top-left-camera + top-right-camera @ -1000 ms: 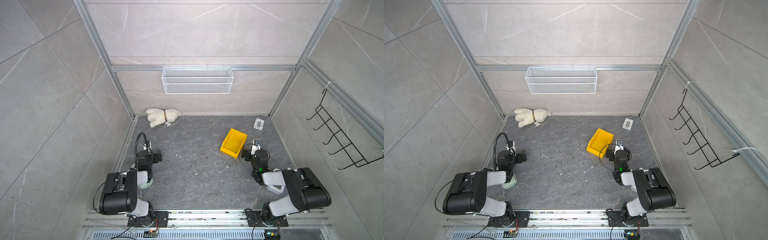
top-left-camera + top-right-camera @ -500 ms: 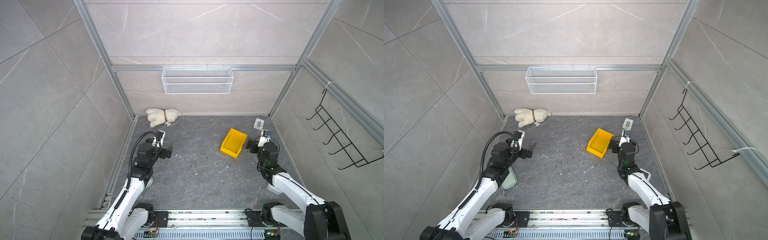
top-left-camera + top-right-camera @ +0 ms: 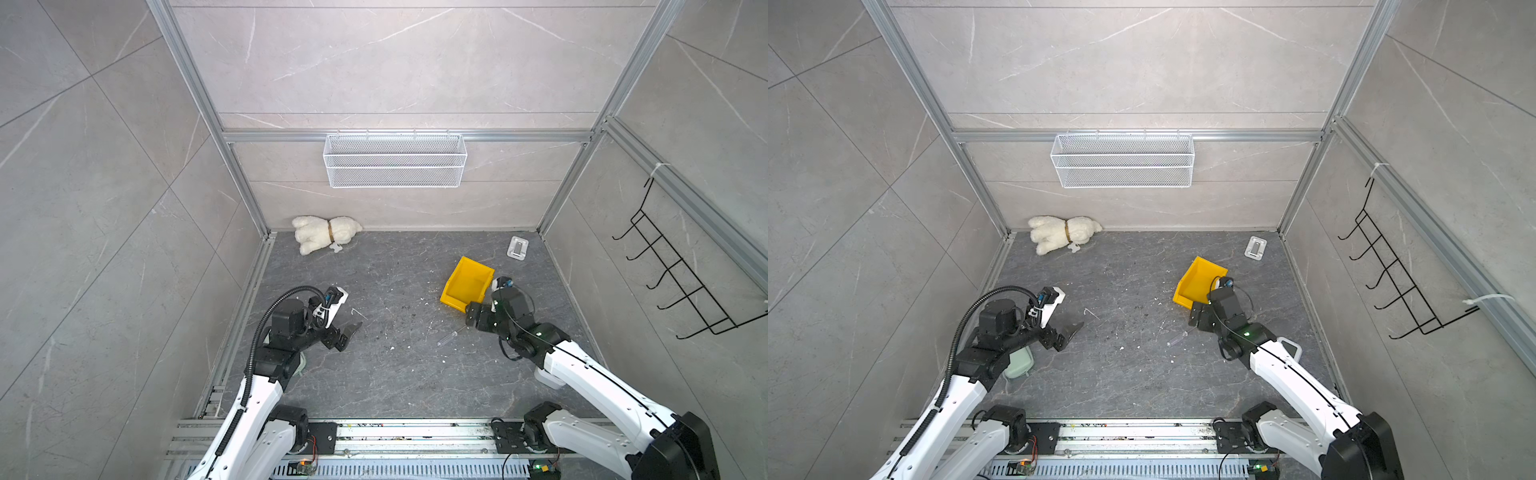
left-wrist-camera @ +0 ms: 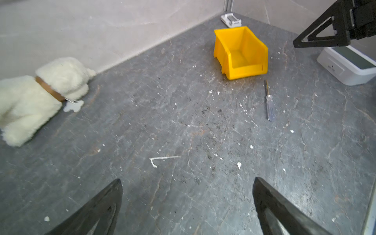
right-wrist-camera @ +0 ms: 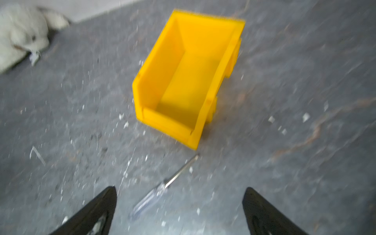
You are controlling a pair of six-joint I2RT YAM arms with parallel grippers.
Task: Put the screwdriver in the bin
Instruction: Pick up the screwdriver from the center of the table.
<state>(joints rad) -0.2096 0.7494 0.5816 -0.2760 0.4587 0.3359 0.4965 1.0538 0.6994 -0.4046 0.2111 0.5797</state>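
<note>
The screwdriver [image 4: 269,101] lies flat on the dark floor [image 3: 395,374], not in the bin. It is just in front of the low open side of the yellow bin [image 3: 453,300], near it but not touching. Its thin metal end points at a front corner of the bin, and its clear handle points away.

The right gripper [image 3: 473,318] hangs over the floor just beside that front corner of the bin, near the metal end of the screwdriver. Its two black fingers [image 5: 97,211] are spread wide apart. In the right wrist view the handle shows between them, and they are not touching it.

The left gripper [image 3: 348,336] is on the other side of the floor, well apart from the bin and the screwdriver. Its fingers [image 4: 101,211] are spread wide too. A thin white bent stick [image 3: 358,312] lies on the floor just beside it.

A white toy dog [image 3: 326,235] lies by the back wall. A small white tray [image 3: 518,248] sits in the back corner behind the bin. A white wire basket [image 3: 395,160] hangs on the back wall, and a black hook rack [image 3: 665,282] hangs on the side wall
</note>
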